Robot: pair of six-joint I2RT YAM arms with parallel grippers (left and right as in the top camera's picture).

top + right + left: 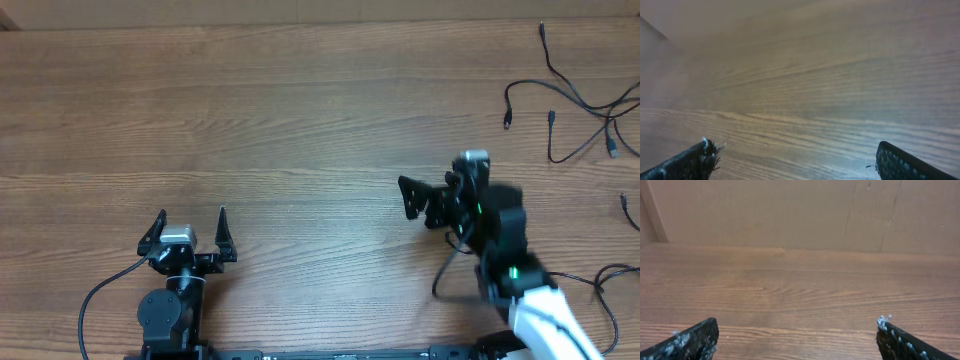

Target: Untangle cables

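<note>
Black cables lay tangled at the table's far right edge. Left gripper and right gripper were spread wide and empty, well apart from them, probably staged for a reach.

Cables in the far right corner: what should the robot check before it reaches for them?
1. Left gripper open: ok.
2. Right gripper open: ok.
3. Nothing between either gripper's fingers: ok, both wrist views show only bare table.
4. Cables fully in sight: not ok, they run off the overhead view's right edge and appear in neither wrist view.
5. Cables lying apart: not ok, several cross one another.
6. Right gripper facing the cables: not ok, it points left, away from them.
</note>
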